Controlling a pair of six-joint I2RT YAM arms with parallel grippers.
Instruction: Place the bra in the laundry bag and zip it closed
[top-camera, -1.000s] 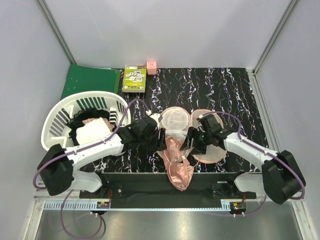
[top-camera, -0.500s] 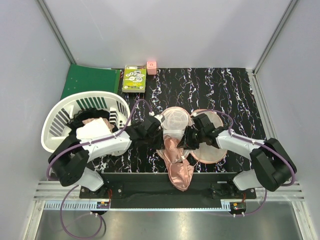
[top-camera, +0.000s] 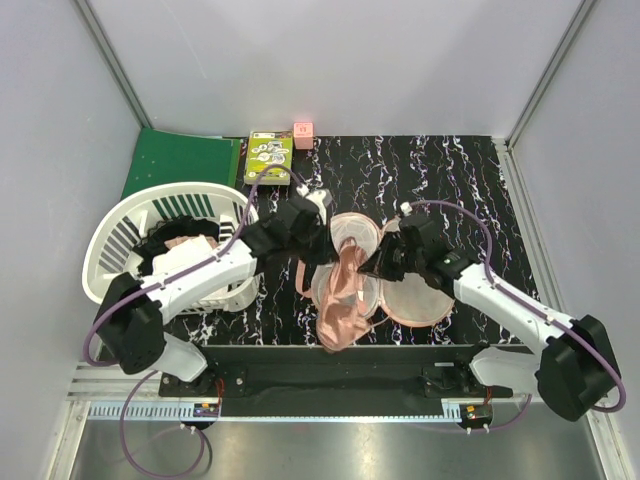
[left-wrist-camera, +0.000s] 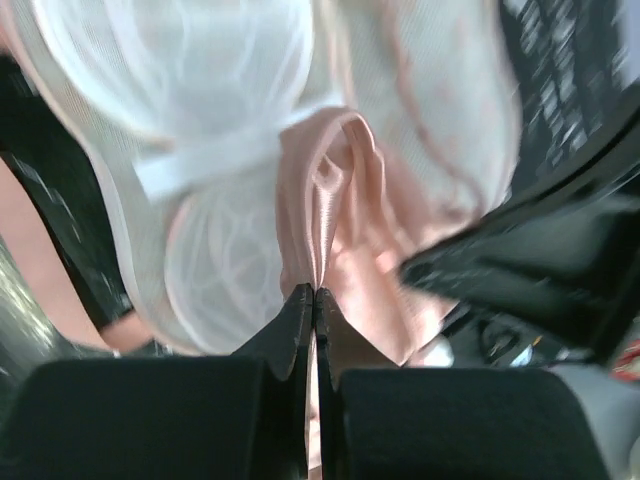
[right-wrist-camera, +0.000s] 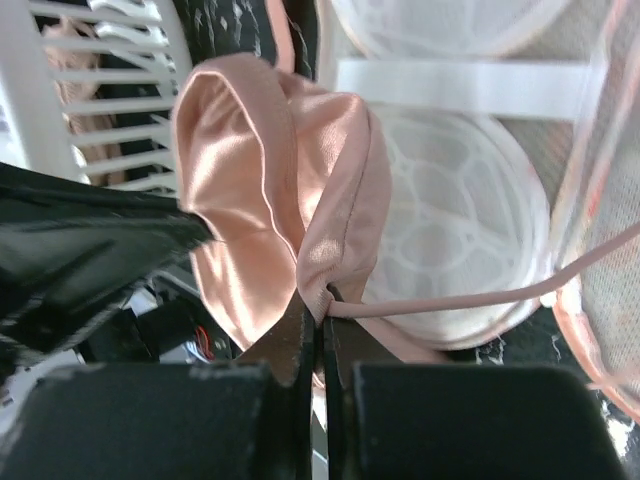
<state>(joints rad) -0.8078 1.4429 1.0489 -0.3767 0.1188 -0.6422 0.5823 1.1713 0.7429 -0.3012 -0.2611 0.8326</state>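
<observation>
The salmon-pink satin bra (top-camera: 336, 312) hangs bunched between both grippers, lifted over the open laundry bag (top-camera: 420, 302). The bag lies mid-table with its white mesh inner faces up. My left gripper (top-camera: 334, 242) is shut on a fold of the bra's upper edge. The left wrist view shows those jaws (left-wrist-camera: 315, 292) pinching the bra (left-wrist-camera: 345, 210) in front of the bag's mesh (left-wrist-camera: 190, 60). My right gripper (top-camera: 369, 267) is shut on the bra where a thin pink strap (right-wrist-camera: 480, 295) joins it. In the right wrist view the gripper (right-wrist-camera: 322, 308) holds the bra (right-wrist-camera: 255, 180) over the mesh (right-wrist-camera: 450, 230).
A white slatted basket (top-camera: 118, 245) holding white and black clothes stands at the left, close to the left arm. Behind it lie a green board (top-camera: 180, 160), a green box (top-camera: 270, 157) and a small pink cube (top-camera: 303, 131). The table's near edge runs just below the bra.
Both grippers have shut on the bra and raised it. Its upper part has moved away from the near edge and the garment now hangs over the bag's lobes.
</observation>
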